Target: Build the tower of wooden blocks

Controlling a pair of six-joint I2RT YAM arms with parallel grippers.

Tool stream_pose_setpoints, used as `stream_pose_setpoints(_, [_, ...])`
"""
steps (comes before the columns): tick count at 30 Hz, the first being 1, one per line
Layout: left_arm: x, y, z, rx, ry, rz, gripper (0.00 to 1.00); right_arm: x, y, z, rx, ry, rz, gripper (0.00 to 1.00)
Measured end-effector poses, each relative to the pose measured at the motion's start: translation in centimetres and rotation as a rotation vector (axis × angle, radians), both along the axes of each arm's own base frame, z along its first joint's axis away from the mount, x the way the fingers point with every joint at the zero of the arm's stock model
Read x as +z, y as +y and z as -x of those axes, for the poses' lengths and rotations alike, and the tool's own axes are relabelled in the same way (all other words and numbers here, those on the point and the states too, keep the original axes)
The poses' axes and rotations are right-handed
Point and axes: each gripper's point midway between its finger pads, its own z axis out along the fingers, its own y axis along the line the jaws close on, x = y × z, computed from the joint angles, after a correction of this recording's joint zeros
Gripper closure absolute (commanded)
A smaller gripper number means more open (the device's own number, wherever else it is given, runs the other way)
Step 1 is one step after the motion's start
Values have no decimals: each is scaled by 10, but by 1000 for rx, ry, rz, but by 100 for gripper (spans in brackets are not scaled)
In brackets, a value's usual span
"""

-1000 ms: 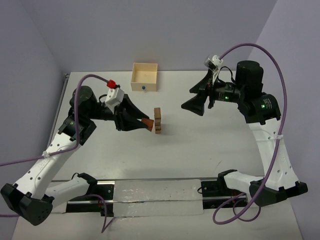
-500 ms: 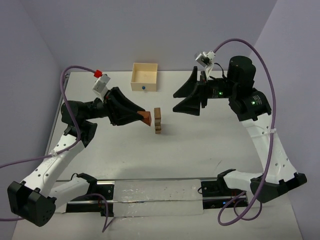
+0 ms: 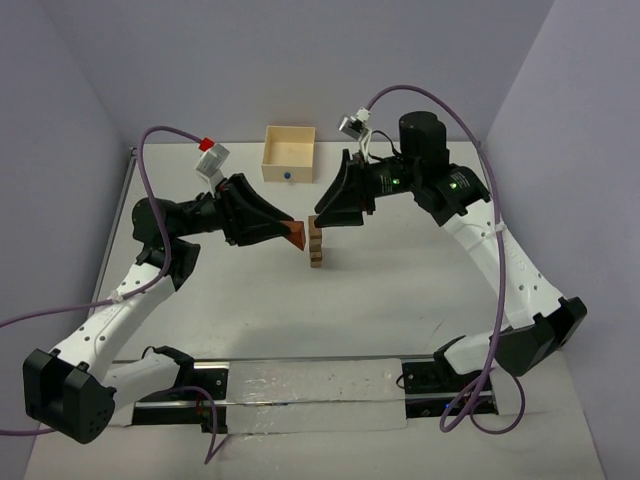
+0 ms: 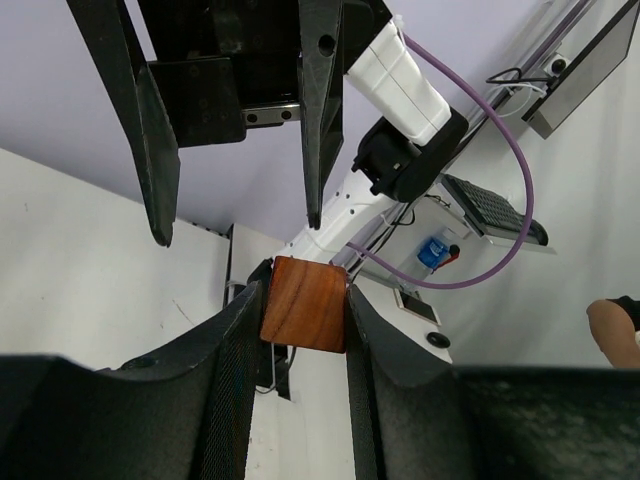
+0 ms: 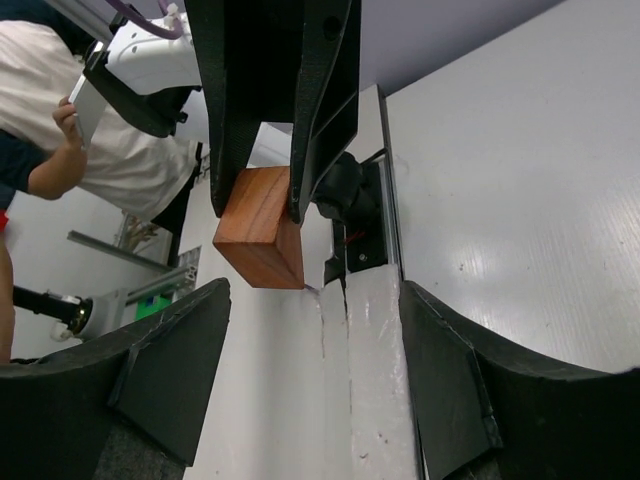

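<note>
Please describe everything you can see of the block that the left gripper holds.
The block is a small reddish-brown wooden piece with smooth faces and sharp edges. The left gripper pinches two opposite sides between black fingers, off the table, slightly tilted. In the top view it hangs just left of the tower.

I can read no text, label, brand or number in any view. The only marking is a plain blue dot (image 3: 287,175) on the front wall of the pale wooden box (image 3: 302,172).
</note>
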Motion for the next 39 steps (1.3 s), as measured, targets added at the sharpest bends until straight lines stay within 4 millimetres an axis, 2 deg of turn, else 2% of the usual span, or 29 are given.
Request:
stream_pose_setpoints(12, [-5, -1, -5, 0, 41, -2, 100, 7, 14, 18, 63, -83, 0, 28])
stream_pose_setpoints(22, [-11, -4, -12, -5, 86, -13, 100, -2, 22, 22, 67, -136, 42, 31])
stream_pose_setpoints(35, [-14, -5, -15, -6, 98, -18, 100, -8, 26, 12, 19, -155, 79, 45])
stream_pose_setpoints(39, [-15, -6, -16, -5, 101, -19, 100, -7, 28, 9, 6, -163, 83, 57])
